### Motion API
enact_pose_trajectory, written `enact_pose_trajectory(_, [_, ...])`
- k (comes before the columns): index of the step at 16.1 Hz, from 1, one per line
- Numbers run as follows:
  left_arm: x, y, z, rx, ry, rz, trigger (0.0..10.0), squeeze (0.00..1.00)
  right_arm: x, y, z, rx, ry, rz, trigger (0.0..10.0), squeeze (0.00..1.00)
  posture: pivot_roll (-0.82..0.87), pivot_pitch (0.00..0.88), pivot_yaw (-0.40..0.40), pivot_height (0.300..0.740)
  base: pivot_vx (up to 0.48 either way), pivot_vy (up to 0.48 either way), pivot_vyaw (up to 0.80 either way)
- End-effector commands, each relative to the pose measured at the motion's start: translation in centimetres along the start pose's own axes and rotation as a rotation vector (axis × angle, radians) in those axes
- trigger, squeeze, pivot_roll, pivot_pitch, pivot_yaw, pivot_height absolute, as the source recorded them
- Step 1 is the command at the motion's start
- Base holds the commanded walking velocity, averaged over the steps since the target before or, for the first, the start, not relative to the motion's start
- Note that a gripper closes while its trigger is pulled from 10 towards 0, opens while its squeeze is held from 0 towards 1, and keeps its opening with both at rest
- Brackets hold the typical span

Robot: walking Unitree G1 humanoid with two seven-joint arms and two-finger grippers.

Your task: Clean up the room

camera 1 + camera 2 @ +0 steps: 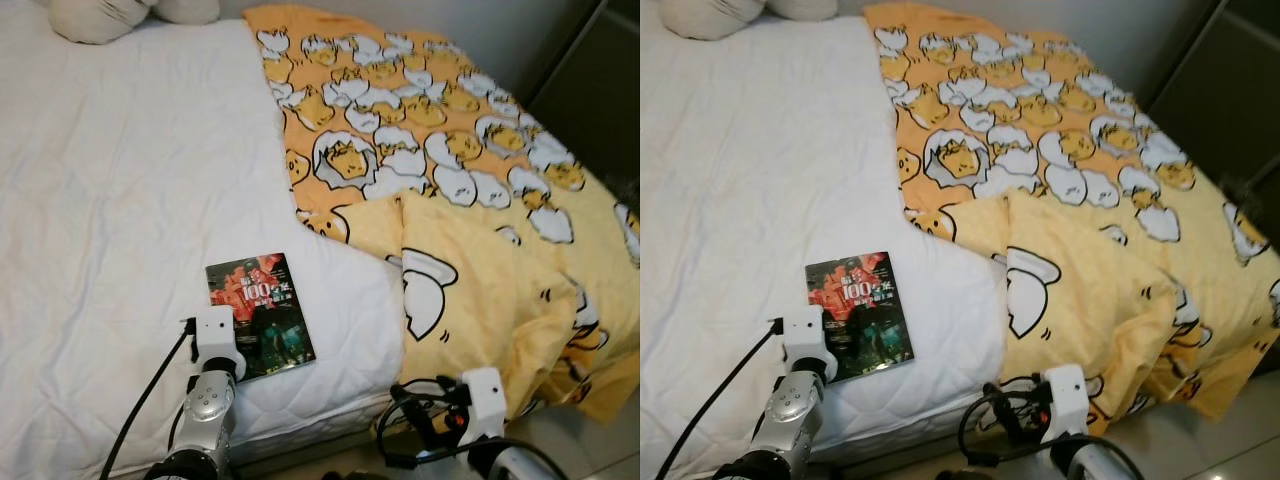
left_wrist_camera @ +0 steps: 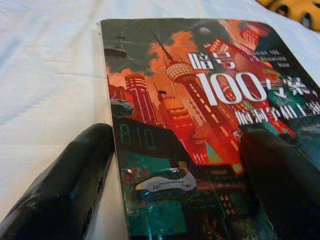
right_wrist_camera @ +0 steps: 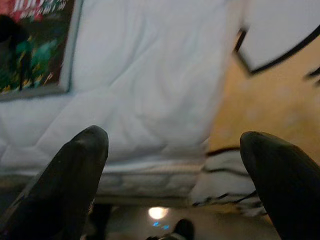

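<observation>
A paperback book (image 1: 262,310) with a red and green city cover lies flat on the white quilt (image 1: 120,200), near the bed's front edge. My left gripper (image 2: 177,145) is open right over the book's near end. One black finger (image 2: 75,175) rests on the quilt beside the cover's edge, and the other finger (image 2: 280,170) is over the cover. The left wrist (image 1: 213,338) hangs above the book's near left corner. My right gripper (image 3: 175,145) is open and holds nothing, low at the mattress's front edge, with the book (image 3: 35,45) off to one side.
A yellow blanket (image 1: 450,180) printed with egg characters covers the bed's right half and hangs over the front. Pillows (image 1: 95,15) lie at the far left. A dark cabinet (image 1: 600,90) stands at the back right, with pale floor (image 1: 590,440) below it.
</observation>
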State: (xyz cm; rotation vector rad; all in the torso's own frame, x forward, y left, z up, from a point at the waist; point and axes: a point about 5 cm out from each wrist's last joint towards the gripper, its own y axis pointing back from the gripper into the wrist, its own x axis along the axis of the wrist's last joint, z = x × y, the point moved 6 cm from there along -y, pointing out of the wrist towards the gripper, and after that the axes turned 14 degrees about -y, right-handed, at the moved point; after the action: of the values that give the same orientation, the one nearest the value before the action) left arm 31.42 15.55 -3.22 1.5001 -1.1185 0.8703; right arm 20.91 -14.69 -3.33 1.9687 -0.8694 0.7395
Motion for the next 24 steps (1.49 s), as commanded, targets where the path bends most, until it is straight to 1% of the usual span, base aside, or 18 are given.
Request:
enact_pose_trajectory(1, [-1.3, 0.5, 1.4, -0.079, 0.012, -0.057, 10.0, 0.0, -0.6, -0.1, 0.0, 0.005, 0.0, -0.013, 10.0, 0.0, 0.0, 0.098, -0.095, 0.74, 0.0, 0.0, 0.0])
enact_pose_trajectory(4, [-5.1, 1.5, 2.1, -0.189, 0.055, -0.254, 10.0, 0.0, -1.4, -1.2, -1.5, 0.034, 0.006, -0.01, 10.0, 0.0, 0.02, 0.109, -0.059, 0.74, 0.0, 0.0, 0.0])
enact_pose_trajectory(5, [-6.7, 2.0, 2.5, -0.224, 0.069, -0.352, 10.0, 0.0, -1.3, -1.4, -1.7, 0.037, 0.001, -0.002, 10.0, 0.0, 0.02, 0.11, -0.051, 0.74, 0.0, 0.0, 0.0])
enact_pose_trajectory(6, [-7.7, 2.5, 2.9, -0.252, 0.096, -0.423, 10.0, 0.0, -1.2, -1.6, -1.8, 0.037, 0.004, 0.007, 10.0, 0.0, 0.02, 0.11, -0.046, 0.74, 0.0, 0.0, 0.0])
enact_pose_trajectory(7, [-8.5, 2.8, 2.9, -0.26, 0.121, -0.491, 10.0, 0.0, -1.0, -1.8, -1.9, 0.04, 0.007, 0.019, 10.0, 0.0, 0.01, 0.111, -0.039, 0.74, 0.0, 0.0, 0.0])
enact_pose_trajectory(8, [-8.6, 2.8, 2.8, -0.258, 0.125, -0.503, 10.0, 0.0, -0.8, -1.9, -2.0, 0.041, 0.008, 0.025, 10.0, 0.0, 0.0, 0.111, -0.038, 0.74, 0.0, 0.0, 0.0])
enact_pose_trajectory(9, [-8.7, 2.6, 2.4, -0.242, 0.118, -0.527, 0.0, 0.0, -0.5, -2.0, -2.0, 0.042, 0.012, 0.036, 10.0, 0.0, 0.0, 0.11, -0.036, 0.74, 0.0, 0.0, 0.0])
enact_pose_trajectory(10, [-8.7, 2.5, 2.2, -0.232, 0.112, -0.533, 0.0, 0.0, -0.4, -2.0, -2.0, 0.042, 0.014, 0.039, 10.0, 0.0, -0.01, 0.11, -0.035, 0.74, 0.0, 0.0, 0.0])
enact_pose_trajectory(11, [-8.2, 2.0, 1.7, -0.218, 0.099, -0.529, 0.0, 0.0, 0.0, -2.1, -2.1, 0.044, 0.022, 0.052, 10.0, 0.0, -0.02, 0.108, -0.033, 0.74, 0.0, 0.0, 0.0])
enact_pose_trajectory(12, [-7.7, 1.6, 1.5, -0.21, 0.129, -0.528, 0.0, 0.0, 0.4, -2.2, -2.2, 0.045, 0.03, 0.064, 10.0, 0.0, -0.03, 0.106, -0.032, 0.74, 0.0, 0.0, 0.0])
enact_pose_trajectory(14, [-8.0, 1.7, 1.3, -0.211, 0.143, -0.553, 0.0, 0.0, 0.9, -2.2, -2.4, 0.049, 0.037, 0.079, 10.0, 0.0, -0.04, 0.103, -0.032, 0.74, 0.0, 0.0, 0.0])
enact_pose_trajectory(15, [-8.4, 2.0, 1.1, -0.204, 0.137, -0.569, 0.0, 0.0, 1.1, -2.2, -2.5, 0.048, 0.04, 0.086, 10.0, 0.0, -0.04, 0.103, -0.032, 0.74, 0.0, 0.0, 0.0])
enact_pose_trajectory(16, [-8.6, 2.1, 0.9, -0.203, 0.105, -0.571, 0.0, 0.0, 1.2, -2.2, -2.5, 0.047, 0.04, 0.089, 10.0, 0.0, -0.04, 0.101, -0.032, 0.74, 0.0, 0.0, 0.0])
enact_pose_trajectory(17, [-8.7, 2.2, 0.6, -0.185, 0.103, -0.574, 0.0, 0.0, 1.3, -2.3, -2.5, 0.048, 0.041, 0.092, 10.0, 0.0, -0.04, 0.1, -0.034, 0.74, 0.0, 0.0, 0.0])
enact_pose_trajectory(20, [-7.9, 1.7, 1.3, -0.226, 0.055, -0.529, 0.0, 0.0, 1.4, -2.6, -2.7, 0.054, 0.044, 0.092, 10.0, 0.0, -0.01, 0.081, -0.034, 0.74, 0.0, 0.0, 0.0])
enact_pose_trajectory(21, [-7.7, 1.6, 1.5, -0.238, 0.015, -0.522, 0.0, 0.0, 1.4, -2.8, -2.6, 0.05, 0.046, 0.091, 10.0, 0.0, -0.01, 0.078, -0.031, 0.74, 0.0, 0.0, 0.0])
enact_pose_trajectory(22, [-7.7, 1.5, 1.5, -0.239, -0.003, -0.518, 0.0, 0.0, 1.5, -2.9, -2.5, 0.049, 0.046, 0.091, 10.0, 0.0, -0.01, 0.074, -0.031, 0.74, 0.0, 0.0, 0.0])
enact_pose_trajectory(24, [-7.6, 1.5, 1.8, -0.243, 0.003, -0.518, 0.0, 0.0, 2.7, -3.5, -2.3, 0.045, 0.058, 0.113, 10.0, 0.0, -0.02, 0.041, -0.031, 0.74, 0.0, 0.0, 0.0])
